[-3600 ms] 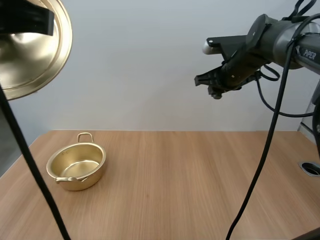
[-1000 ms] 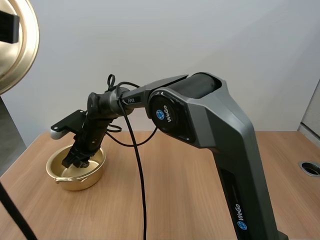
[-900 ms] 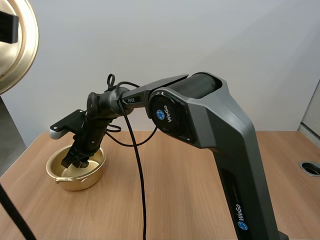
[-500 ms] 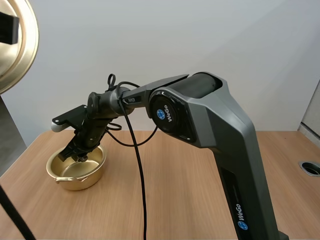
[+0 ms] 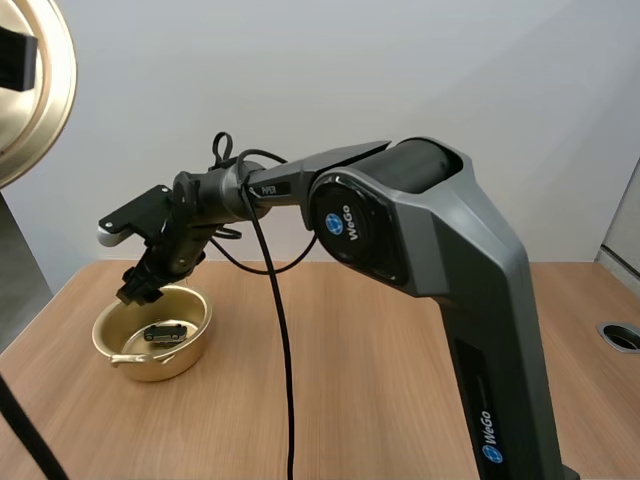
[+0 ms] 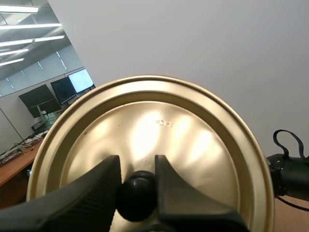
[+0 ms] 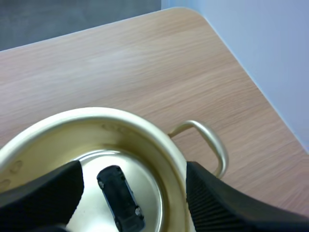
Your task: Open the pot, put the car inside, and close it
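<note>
The gold pot (image 5: 196, 340) stands open at the table's left, with a small black car (image 5: 165, 333) lying on its bottom. My right gripper (image 5: 138, 287) hovers open just above the pot's far rim, holding nothing. In the right wrist view its fingers (image 7: 43, 198) stand wide apart over the pot (image 7: 159, 145), and the car (image 7: 120, 198) lies below between them. The gold lid (image 5: 40, 110) hangs high at the upper left. In the left wrist view my left gripper (image 6: 137, 193) is shut on the black knob (image 6: 137, 205) of the lid (image 6: 159, 140).
The pot has a loop handle (image 7: 205, 137) on its far side, near the table's back edge. A round grommet hole (image 5: 622, 337) sits at the table's right edge. Bare wooden tabletop (image 5: 380, 380) stretches right of the pot.
My right gripper opened wide, let the car drop into the pot, and rose up and back off the pot's inside. The lid and left gripper have not moved.
</note>
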Robot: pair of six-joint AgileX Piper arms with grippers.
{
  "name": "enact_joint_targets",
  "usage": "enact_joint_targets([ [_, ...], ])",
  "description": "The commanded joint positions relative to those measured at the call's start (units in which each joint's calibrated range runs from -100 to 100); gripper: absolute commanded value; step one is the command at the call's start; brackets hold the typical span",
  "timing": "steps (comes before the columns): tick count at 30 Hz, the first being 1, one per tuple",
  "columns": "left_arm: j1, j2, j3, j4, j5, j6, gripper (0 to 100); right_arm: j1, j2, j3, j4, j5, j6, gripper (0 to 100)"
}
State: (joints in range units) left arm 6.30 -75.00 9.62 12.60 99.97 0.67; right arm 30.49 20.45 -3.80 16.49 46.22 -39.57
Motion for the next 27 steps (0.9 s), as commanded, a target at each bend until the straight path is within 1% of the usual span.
enact_joint_targets([
  [1, 0.01, 0.0, 0.0, 0.0, 0.0, 0.0, 0, 0.0, -1.7, -0.1, -2.0, 0.0, 0.0, 100],
  [2, 0.01, 0.0, 0.0, 0.0, 0.0, 0.0, 0, 0.0, -2.4, -0.1, -2.9, 0.4, 0.0, 100],
  [3, 0.01, 0.0, 0.0, 0.0, 0.0, 0.0, 0, 0.0, -3.4, -0.1, -4.0, 0.7, 0.0, 95],
  [4, 0.01, 0.0, 0.0, 0.0, 0.0, 0.0, 0, 0.0, -4.4, -0.1, -4.9, 1.3, 0.1, 79],
  [5, 0.01, 0.0, 0.0, 0.0, 0.0, 0.0, 0, -0.1, -5.2, -0.1, -5.7, 2.1, 0.5, 52],
  [6, 0.01, 0.1, 0.0, 0.0, 0.0, 0.0, 0, -0.3, -6.3, -0.1, -5.8, 3.5, 1.4, 20],
  [7, 0.01, 0.3, 0.0, 0.0, 0.0, 0.0, 0, -0.6, -7.4, -0.1, -5.6, 4.9, 2.6, 0],
  [9, 0.01, 0.9, 0.0, 0.3, 0.0, 0.0, 0, -1.2, -9.4, -0.1, -5.6, 7.2, 5.9, 0],
  [13, 0.01, 3.1, 0.8, 1.6, 0.0, -0.4, 0, -3.2, -13.6, -0.1, -6.9, 11.5, 6.1, 0],
  [15, 0.01, 4.1, 2.0, 2.2, 0.0, -0.6, 0, -4.8, -15.5, -0.1, -8.1, 14.1, 7.4, 0],
  [21, 0.01, 7.1, 10.0, 2.2, 0.0, -0.9, 0, -11.4, -20.3, -0.1, -15.8, 26.0, 12.3, 0],
  [23, 0.01, 8.2, 14.0, 1.3, -3.8, -0.9, 0, -13.8, -21.9, -0.1, -16.8, 31.1, 13.9, 0],
  [27, 0.01, 11.4, 22.5, -1.1, -14.5, -0.9, 0, -19.1, -26.3, -0.1, -16.2, 39.2, 13.9, 0],
])
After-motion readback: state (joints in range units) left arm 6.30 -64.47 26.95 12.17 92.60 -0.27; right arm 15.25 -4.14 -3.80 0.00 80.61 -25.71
